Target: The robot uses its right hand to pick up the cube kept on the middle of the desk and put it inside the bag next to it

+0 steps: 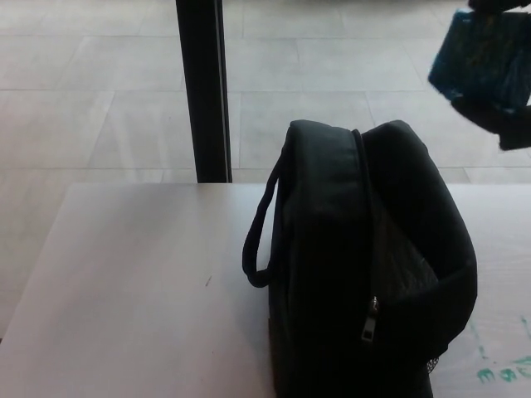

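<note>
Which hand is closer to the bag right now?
Right. The right hand holds the cube raised above and right of the bag; the left hand is not in view.

Desk (pixel 133 282) left of the bag (pixel 365 265) lies open; pillar (pixel 203 91) stands behind.

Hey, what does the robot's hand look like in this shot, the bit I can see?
Only the right hand shows, at the top right corner, and only in part. It is black and matte, with thick, blocky fingers that read almost as a silhouette against the pale floor. No cables, markings or forearm can be made out. The left hand is out of view.
</note>
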You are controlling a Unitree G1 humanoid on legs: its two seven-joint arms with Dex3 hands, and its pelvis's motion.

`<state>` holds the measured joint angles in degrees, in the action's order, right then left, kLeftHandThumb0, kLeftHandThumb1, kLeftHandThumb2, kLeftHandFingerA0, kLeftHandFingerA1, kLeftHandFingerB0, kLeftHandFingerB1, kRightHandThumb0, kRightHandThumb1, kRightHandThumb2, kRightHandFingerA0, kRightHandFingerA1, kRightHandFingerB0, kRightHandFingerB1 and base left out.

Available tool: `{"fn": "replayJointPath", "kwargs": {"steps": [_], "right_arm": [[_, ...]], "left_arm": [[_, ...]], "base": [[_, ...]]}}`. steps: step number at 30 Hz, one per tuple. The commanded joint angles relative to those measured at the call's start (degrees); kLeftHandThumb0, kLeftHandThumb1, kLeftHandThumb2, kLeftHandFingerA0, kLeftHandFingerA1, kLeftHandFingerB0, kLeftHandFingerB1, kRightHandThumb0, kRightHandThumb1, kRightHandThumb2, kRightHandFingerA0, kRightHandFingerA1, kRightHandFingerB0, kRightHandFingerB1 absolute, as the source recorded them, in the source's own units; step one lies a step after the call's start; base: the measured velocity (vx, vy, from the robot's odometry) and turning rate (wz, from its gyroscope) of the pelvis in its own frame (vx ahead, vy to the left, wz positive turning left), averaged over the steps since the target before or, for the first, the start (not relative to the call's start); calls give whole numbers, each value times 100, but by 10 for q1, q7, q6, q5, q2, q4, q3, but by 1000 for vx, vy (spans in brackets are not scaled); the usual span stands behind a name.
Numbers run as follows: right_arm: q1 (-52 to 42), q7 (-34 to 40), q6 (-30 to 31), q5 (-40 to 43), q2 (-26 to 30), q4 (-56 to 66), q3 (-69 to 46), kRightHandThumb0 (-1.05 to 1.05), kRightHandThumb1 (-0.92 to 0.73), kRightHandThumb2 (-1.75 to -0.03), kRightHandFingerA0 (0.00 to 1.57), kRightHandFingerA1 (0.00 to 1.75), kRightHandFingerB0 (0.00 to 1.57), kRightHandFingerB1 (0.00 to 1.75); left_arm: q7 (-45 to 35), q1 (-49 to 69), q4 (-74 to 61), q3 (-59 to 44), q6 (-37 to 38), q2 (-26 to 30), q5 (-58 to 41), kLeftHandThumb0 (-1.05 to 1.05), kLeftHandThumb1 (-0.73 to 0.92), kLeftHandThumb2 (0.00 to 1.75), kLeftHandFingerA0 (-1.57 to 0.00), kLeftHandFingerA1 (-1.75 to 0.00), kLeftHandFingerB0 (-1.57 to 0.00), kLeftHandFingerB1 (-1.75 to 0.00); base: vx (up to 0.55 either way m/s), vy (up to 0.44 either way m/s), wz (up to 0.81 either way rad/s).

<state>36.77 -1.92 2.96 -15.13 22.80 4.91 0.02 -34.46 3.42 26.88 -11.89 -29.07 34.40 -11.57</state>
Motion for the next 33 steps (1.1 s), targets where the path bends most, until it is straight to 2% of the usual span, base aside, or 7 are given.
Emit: {"fn": "replayJointPath", "kwargs": {"steps": [1,14,15,23,29,32,33], "right_arm": [[-50,-66,69,5,-6,74,38,-8,-53,-110,84,175,73,156],[-141,-89,-2,-23,29,47,76,-14,-50,-116,85,175,72,157],[-143,-92,-3,-31,34,47,81,-25,-51,-115,115,138,93,124],[-144,-110,20,-59,36,43,112,-17,-54,-107,85,175,73,151],[-125,-106,20,-97,25,38,149,-25,-67,-74,86,171,80,95],[-113,-109,24,-122,28,39,163,-38,-66,-59,77,133,38,41],[-100,-142,42,-149,46,48,180,-82,-49,-86,1,44,0,10]], "left_arm": [[-8,4,7,10,7,10,11,-50,65,59,-32,-51,-38,-46],[-8,4,4,15,9,14,11,-52,65,58,-35,-51,-43,-46],[-9,6,3,16,13,15,11,-50,66,59,-35,-51,-40,-45],[-17,-5,16,4,1,11,-3,-48,62,58,-31,-52,-40,-46],[-24,-9,29,18,25,15,10,-53,64,58,-32,-50,-39,-42],[-24,-7,22,18,27,17,10,-56,63,58,-33,-50,-41,-43],[-24,-7,23,16,26,17,9,-55,64,59,-31,-50,-39,-42]], "base": [[0,0,0],[0,0,0],[0,0,0],[0,0,0],[0,0,0],[0,0,0],[0,0,0]]}}
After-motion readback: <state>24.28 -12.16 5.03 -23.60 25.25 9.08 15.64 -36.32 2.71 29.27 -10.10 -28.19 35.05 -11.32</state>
